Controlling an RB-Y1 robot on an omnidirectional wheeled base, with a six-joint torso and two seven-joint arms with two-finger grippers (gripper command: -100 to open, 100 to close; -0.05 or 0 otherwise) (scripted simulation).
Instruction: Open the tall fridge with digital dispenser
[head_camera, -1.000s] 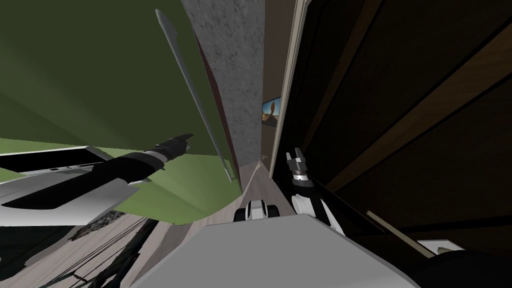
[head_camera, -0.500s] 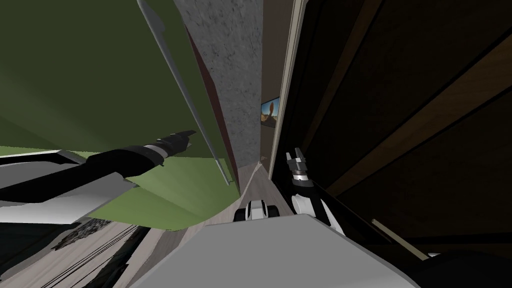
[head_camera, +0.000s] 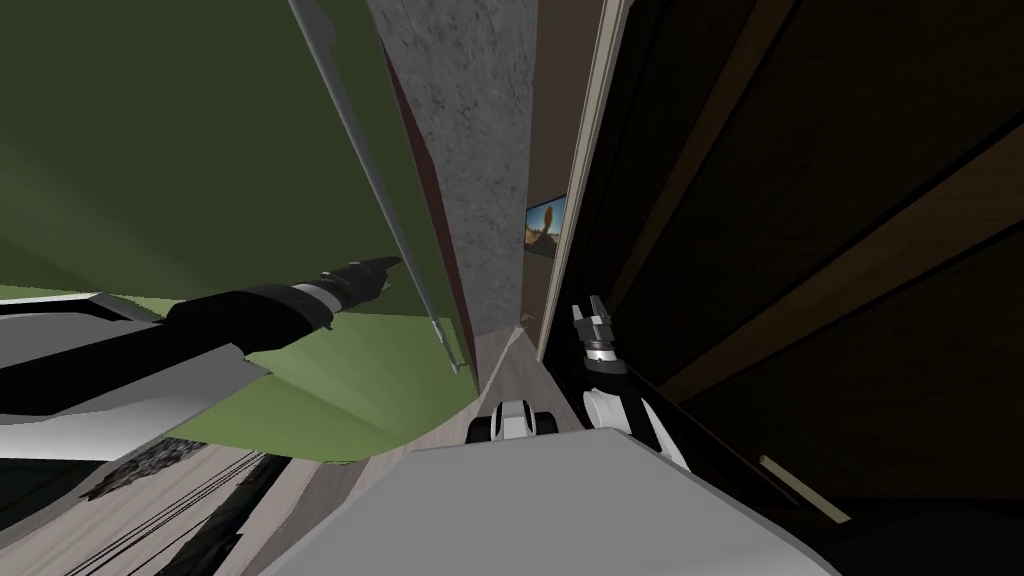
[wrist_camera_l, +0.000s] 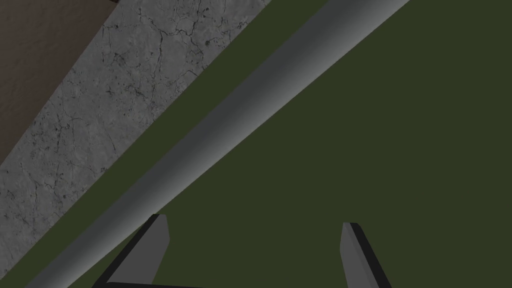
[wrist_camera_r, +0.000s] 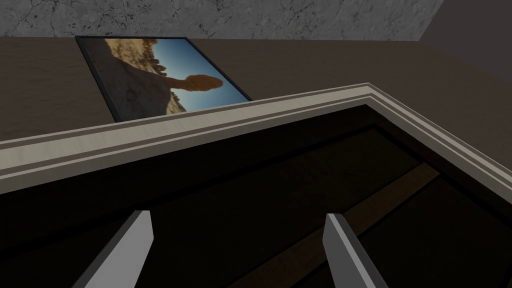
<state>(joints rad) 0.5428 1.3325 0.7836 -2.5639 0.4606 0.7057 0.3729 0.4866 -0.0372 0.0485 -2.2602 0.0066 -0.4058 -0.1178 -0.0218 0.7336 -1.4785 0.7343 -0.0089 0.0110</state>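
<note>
The fridge door (head_camera: 180, 150) is a flat dark green panel on my left, with a long grey bar handle (head_camera: 370, 170) running down near its edge. My left gripper (head_camera: 385, 268) reaches across the door, its tip just short of the handle. In the left wrist view the gripper (wrist_camera_l: 252, 240) is open, with the green door (wrist_camera_l: 375, 150) between its fingers. The handle (wrist_camera_l: 240, 125) crosses diagonally just beyond one fingertip (wrist_camera_l: 159, 235), not between the two. My right gripper (head_camera: 590, 312) hangs open low on the right, also open in the right wrist view (wrist_camera_r: 237, 240).
A grey cracked stone wall (head_camera: 470, 150) stands just past the fridge's handle edge. On the right is a dark wooden panel with a pale frame (head_camera: 590, 150), close to my right arm. A framed picture (head_camera: 545, 225) hangs at the end of the narrow floor strip between them.
My left gripper has moved right across the green door, closing the gap to the handle. The head view has shifted a little. The right arm has not moved.
</note>
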